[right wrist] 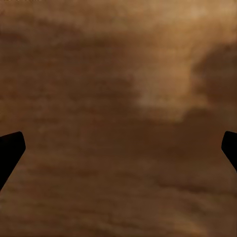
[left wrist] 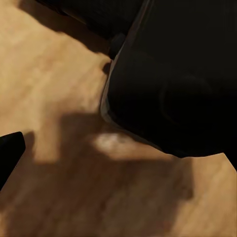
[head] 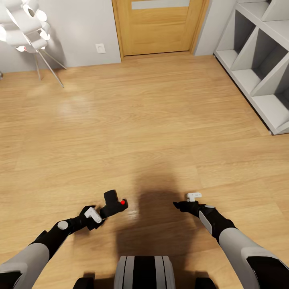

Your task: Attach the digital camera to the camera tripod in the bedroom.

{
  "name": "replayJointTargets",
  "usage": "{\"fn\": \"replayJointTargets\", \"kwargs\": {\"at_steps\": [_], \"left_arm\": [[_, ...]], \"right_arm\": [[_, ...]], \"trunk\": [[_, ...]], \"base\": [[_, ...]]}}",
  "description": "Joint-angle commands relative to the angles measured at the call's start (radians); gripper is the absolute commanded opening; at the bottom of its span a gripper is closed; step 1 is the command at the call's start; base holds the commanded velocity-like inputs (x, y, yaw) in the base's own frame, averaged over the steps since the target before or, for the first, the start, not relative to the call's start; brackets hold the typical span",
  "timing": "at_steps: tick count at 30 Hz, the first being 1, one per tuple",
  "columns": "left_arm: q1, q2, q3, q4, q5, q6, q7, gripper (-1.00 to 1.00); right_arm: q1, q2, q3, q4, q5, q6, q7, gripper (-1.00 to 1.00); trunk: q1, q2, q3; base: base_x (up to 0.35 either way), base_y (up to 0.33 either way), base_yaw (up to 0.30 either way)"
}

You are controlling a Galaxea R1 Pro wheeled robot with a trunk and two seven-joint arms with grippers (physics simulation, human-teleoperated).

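Observation:
The digital camera [head: 114, 204], small and black with a red dot on top, hangs just above the light wood floor, with my left gripper [head: 99, 212] shut on it. Up close in the left wrist view its dark body [left wrist: 177, 84] looms large, and one black fingertip [left wrist: 10, 148] shows beside it. To the right, my right gripper [head: 181, 205] hovers over the floor, open and empty; its two fingertips [right wrist: 10, 148] stand far apart over bare wood. The camera tripod is out of view.
A closed wooden door [head: 158, 26] is straight ahead in the grey wall. White cube shelves [head: 261, 68] line the right side. A white floor lamp [head: 28, 24] on thin metal legs stands at the far left. Open wood floor lies between.

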Motion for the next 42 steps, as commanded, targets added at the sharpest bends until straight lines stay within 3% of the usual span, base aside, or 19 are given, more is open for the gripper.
{"fn": "replayJointTargets", "kwargs": {"at_steps": [1,42], "left_arm": [[0.000,0.000,0.000,0.000,-0.006,-0.005,0.000,1.00],[0.000,0.002,0.000,0.001,-0.006,-0.005,-0.002,1.00]], "right_arm": [[0.000,0.000,0.000,-0.002,-0.005,0.007,0.003,1.00],[0.000,-0.005,-0.001,0.029,-0.001,0.008,-0.028,1.00]], "trunk": [[0.000,0.000,-0.001],[0.000,0.000,-0.001]], "base": [[0.000,0.000,0.000],[0.000,0.000,-0.020]]}}
